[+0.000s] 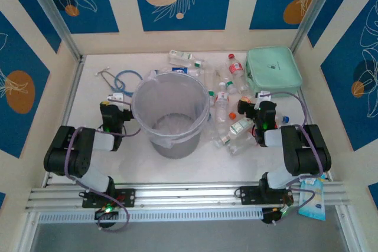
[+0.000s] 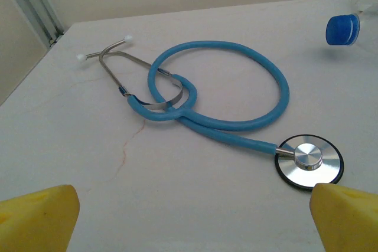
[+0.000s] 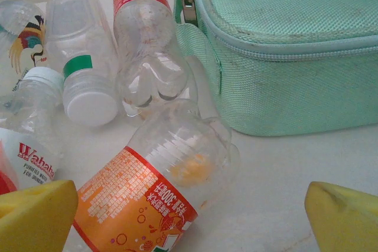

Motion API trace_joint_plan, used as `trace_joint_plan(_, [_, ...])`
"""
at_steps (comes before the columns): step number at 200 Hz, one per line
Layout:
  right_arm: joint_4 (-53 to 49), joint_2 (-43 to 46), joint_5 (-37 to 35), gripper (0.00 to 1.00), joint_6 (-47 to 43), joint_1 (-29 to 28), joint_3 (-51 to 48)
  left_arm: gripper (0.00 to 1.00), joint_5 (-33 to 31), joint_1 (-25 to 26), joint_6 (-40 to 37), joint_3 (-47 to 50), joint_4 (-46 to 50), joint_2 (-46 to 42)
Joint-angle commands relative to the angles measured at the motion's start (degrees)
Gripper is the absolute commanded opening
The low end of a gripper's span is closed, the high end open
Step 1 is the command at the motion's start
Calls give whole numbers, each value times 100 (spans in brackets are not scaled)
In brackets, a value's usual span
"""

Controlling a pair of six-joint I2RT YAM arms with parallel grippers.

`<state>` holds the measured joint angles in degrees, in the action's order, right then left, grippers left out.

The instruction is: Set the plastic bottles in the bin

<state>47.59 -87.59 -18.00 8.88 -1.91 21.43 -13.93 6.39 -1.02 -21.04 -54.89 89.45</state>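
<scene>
Crowding is the main hazard; the bottles (image 1: 221,105) lie in a loose heap on the worktop (image 1: 195,166) just right of the bin (image 1: 174,144), with a few more behind it, all outside its rim and several touching. The right claw (image 3: 189,216), right of the bin, is spread wide and pinches nothing; an orange-labelled bottle (image 3: 159,187) lies slanted just ahead of its fingers, and looks the likeliest pick. That bottle is round, thin-walled and probably slick; a squeeze off its middle could make it squirt out sideways or buckle, and a grip near the neck could let it swing. Its neighbours are close; a red-labelled bottle (image 3: 144,39) and a white-capped one (image 3: 88,75) sit just beyond it, so closing fingers could catch two at once or send one rolling further from the bin. The mint case (image 3: 283,57), further right of the bin, is near the outer finger; a careless descent could snag its fabric or zip.

The bin looks light; an arm or a carried bottle striking its rim could tip or shove it, and a release short of the rim would drop the bottle back on the worktop.

The left claw (image 2: 190,219), left of the bin, is also spread and holds nothing; it faces a stethoscope (image 2: 177,112), not a bottle, so a grab here risks the wrong thing, or tubing tangled round a finger; a blue-capped bottle (image 2: 341,29) lies well beyond.
</scene>
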Motion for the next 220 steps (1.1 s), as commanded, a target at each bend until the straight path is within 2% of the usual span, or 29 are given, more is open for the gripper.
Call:
trace_joint_plan(1, [122, 32, 25, 99, -60, -38, 107, 100, 5, -42, -39, 65, -162, 37])
trace_joint_plan(162, [107, 32, 34, 99, -62, -31, 120, 100, 16, -42, -32, 38, -118, 46])
trace_joint_plan(220, [48, 40, 257, 99, -18, 68, 142, 100, 41, -59, -21, 5, -57, 46])
